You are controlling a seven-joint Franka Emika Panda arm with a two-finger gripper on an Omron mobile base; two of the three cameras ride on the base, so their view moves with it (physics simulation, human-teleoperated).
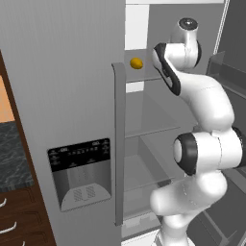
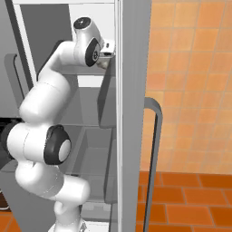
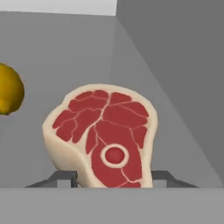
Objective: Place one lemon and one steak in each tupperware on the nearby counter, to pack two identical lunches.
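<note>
A raw red steak (image 3: 105, 135) with a pale fat rim and a round bone stands on edge on a grey fridge shelf (image 3: 183, 144). My gripper (image 3: 113, 177) has a dark fingertip pressed against each side of its lower edge, shut on it. A yellow lemon (image 3: 8, 94) lies to the steak's left on the same shelf, and the left base view shows that lemon (image 1: 136, 63) on the upper shelf beside my arm. The hand (image 2: 106, 53) reaches into the fridge's upper part. The tupperware is out of view. A strip of speckled counter (image 1: 14, 153) lies at the far left.
The closed fridge door (image 1: 72, 96) with its dispenser panel (image 1: 81, 173) and long handle (image 1: 119, 144) stands left of the arm. An open door's edge (image 2: 131, 113) with a handle (image 2: 154, 149) stands right. Lower shelves (image 1: 149, 129) sit below. Brown drawers (image 1: 14, 221) lie under the counter.
</note>
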